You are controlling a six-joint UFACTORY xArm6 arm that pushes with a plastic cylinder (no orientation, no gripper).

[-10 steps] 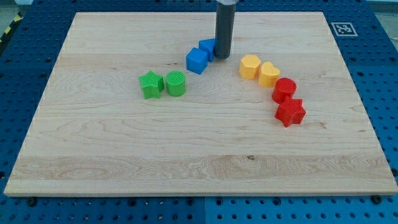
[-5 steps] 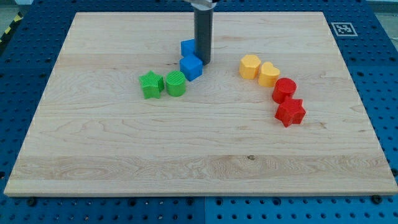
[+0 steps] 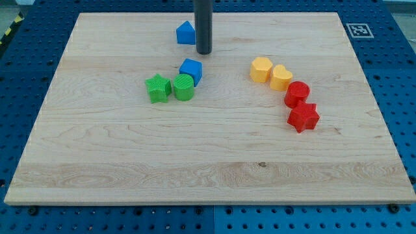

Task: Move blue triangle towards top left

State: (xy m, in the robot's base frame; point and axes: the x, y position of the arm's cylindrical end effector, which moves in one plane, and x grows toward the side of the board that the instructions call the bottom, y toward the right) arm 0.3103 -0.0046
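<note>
Rod: a straight dark rod drops in from the view's top edge, its upper part cut off by the frame.
My tip (image 3: 204,52): it rests on the wooden board (image 3: 208,162), high and slightly to the view's left of centre.
Pincer: the arm carries none; it ends only in the bare rod, so there is nothing to spread or press together.
Blue triangle (image 3: 186,32): it sits near the board's top edge, at about 10 o'clock from my tip, right against the rod's left side; whether they touch cannot be told.
Blue cube (image 3: 191,69): it lies at about 7 o'clock from my tip, clearly apart from the triangle above it.
Green cylinder (image 3: 184,87): it lies at 7 o'clock from the blue cube, touching or all but touching it.
Green star (image 3: 158,88): it lies at 9 o'clock from the green cylinder, just beside it with a narrow gap between them.
Yellow blocks: a yellow hexagon-like block (image 3: 261,69) and a yellow heart (image 3: 281,77) sit side by side at about 4 o'clock from my tip, well apart from it.
Red blocks: a red cylinder (image 3: 297,93) lies at 4 o'clock from the heart, with a red star (image 3: 303,117) just below it at 6 o'clock.
Surroundings: a blue perforated table (image 3: 403,78) frames the board; a black-and-white marker (image 3: 359,30) sits at the board's top right corner.
</note>
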